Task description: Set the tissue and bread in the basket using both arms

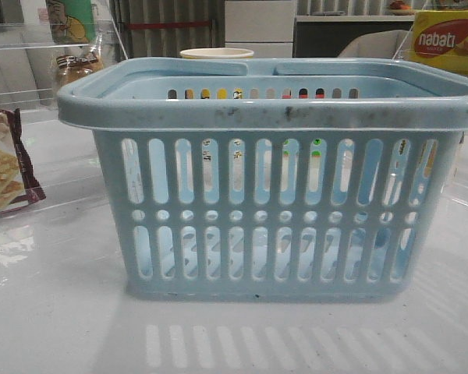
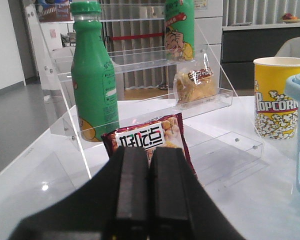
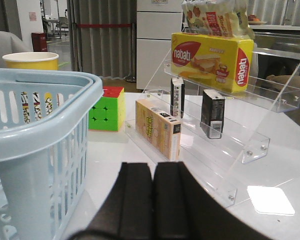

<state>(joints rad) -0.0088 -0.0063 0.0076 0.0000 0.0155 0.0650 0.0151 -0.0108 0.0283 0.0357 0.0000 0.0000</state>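
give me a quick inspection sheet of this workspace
surface: glossy white table, reflective
job's things: basket upright at centre; bread on the clear shelf rack; tissue not identified
clutter: green bottle, cracker packet, popcorn cup, nabati box, puzzle cube, small cartons
grippers: left gripper and right gripper both shut, empty
cables: nothing seen
surroundings: curtains, white cabinet

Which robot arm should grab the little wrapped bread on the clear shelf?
Probably the left. The small golden-brown loaf in clear plastic wrapper sits on the clear acrylic shelf facing the left gripper, whose fingers are shut. The right gripper faces the other shelf, showing no bread.
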